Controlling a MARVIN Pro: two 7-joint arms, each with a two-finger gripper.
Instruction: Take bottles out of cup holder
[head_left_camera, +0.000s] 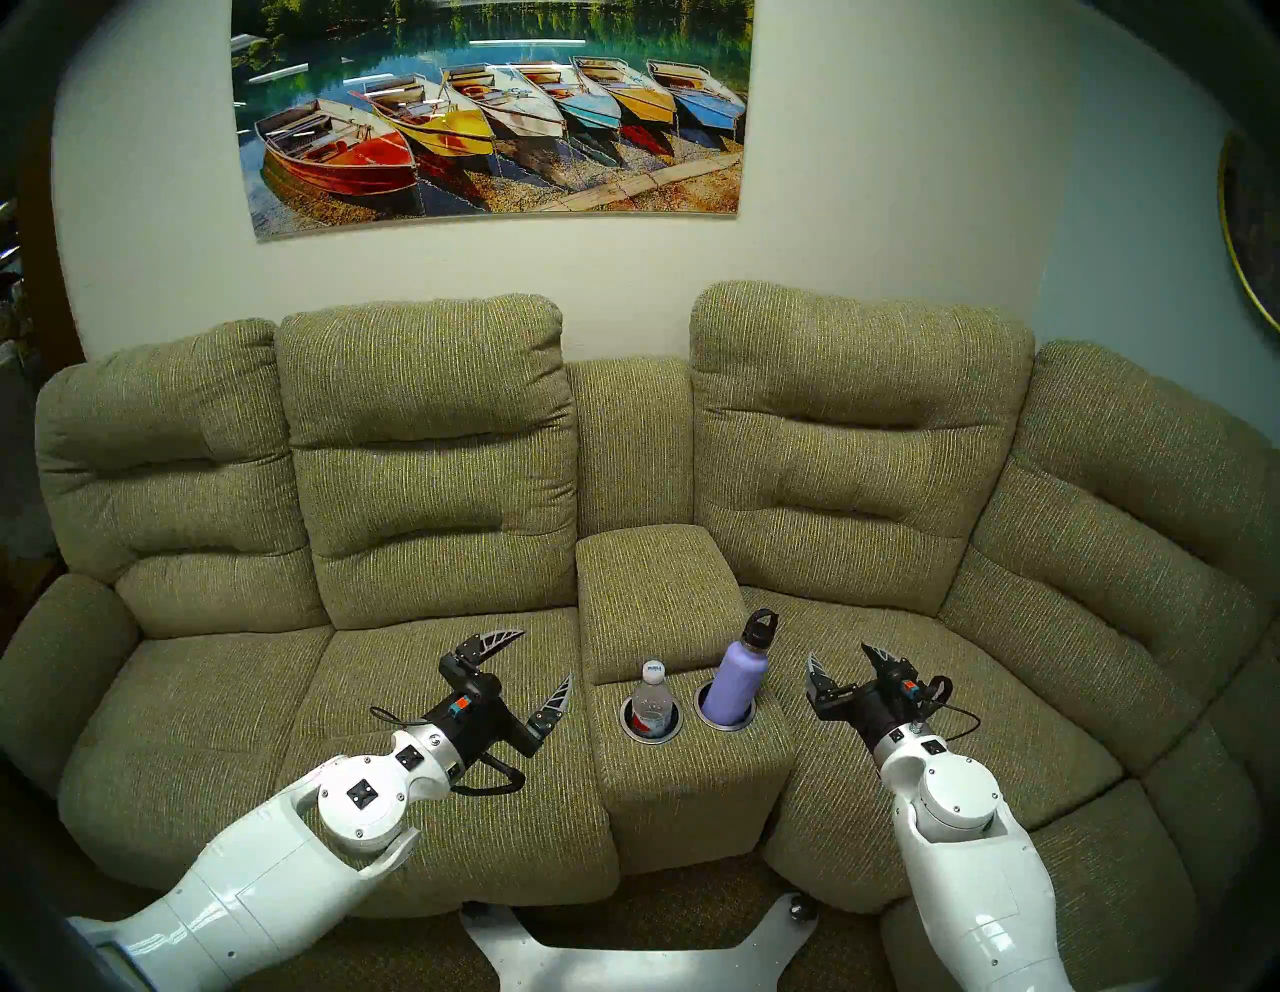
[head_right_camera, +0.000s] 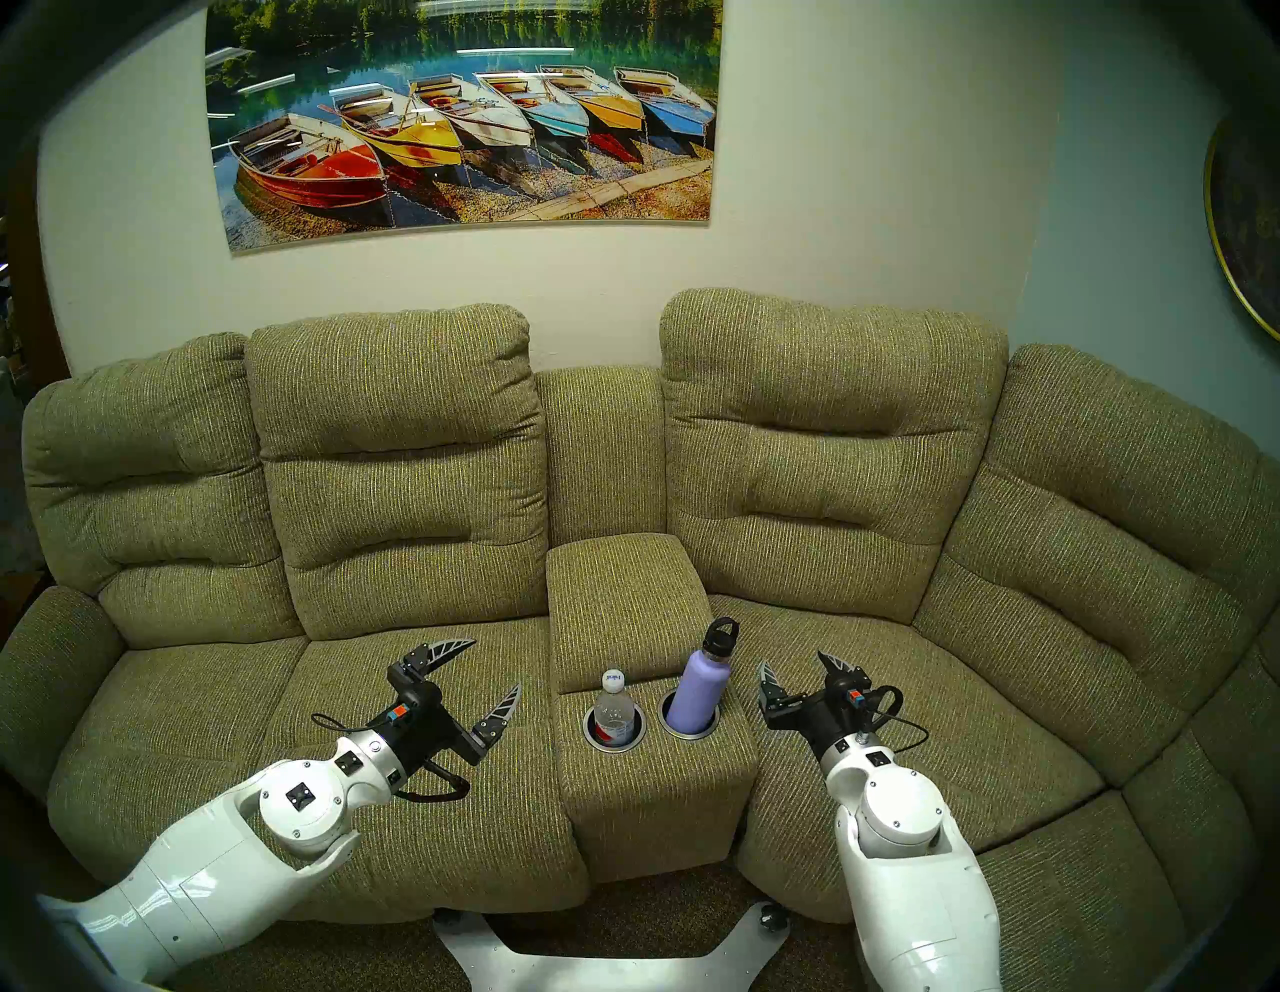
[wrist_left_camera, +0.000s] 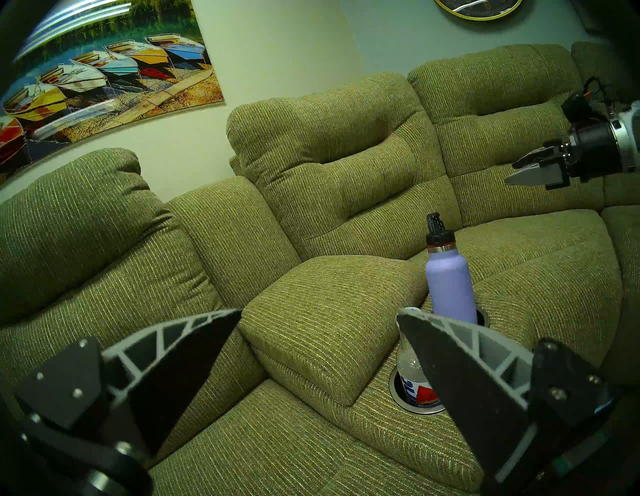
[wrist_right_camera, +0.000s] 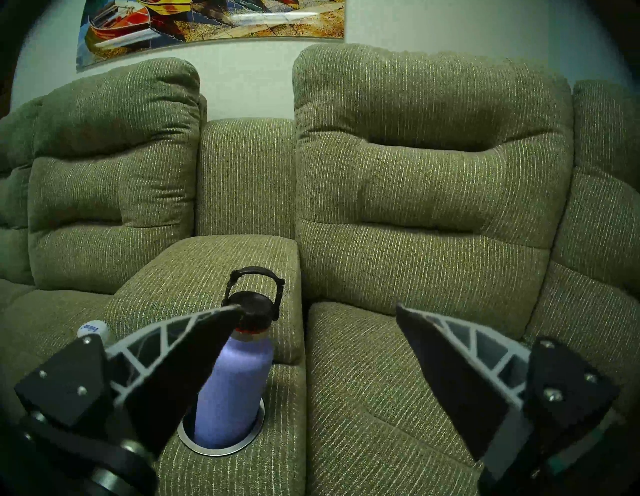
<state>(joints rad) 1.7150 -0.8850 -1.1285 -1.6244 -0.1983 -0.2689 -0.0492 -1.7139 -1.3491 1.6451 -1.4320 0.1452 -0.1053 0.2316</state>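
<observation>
A lavender flask (head_left_camera: 740, 675) with a black loop cap stands in the right well of the cup holder (head_left_camera: 726, 724) in the sofa console. A small clear water bottle (head_left_camera: 652, 700) with a white cap stands in the left well (head_left_camera: 634, 734). My left gripper (head_left_camera: 544, 658) is open and empty over the seat left of the console. My right gripper (head_left_camera: 841, 661) is open and empty, right of the flask. In the left wrist view the water bottle (wrist_left_camera: 412, 377) is partly behind a finger, the flask (wrist_left_camera: 450, 287) beyond. In the right wrist view the flask (wrist_right_camera: 235, 388) stands left of centre.
The olive-green sofa (head_left_camera: 429, 443) fills the view, with a padded console armrest (head_left_camera: 651, 589) rising just behind the wells. A boat picture (head_left_camera: 492, 111) hangs on the wall. My base plate (head_left_camera: 637, 956) lies on the floor in front.
</observation>
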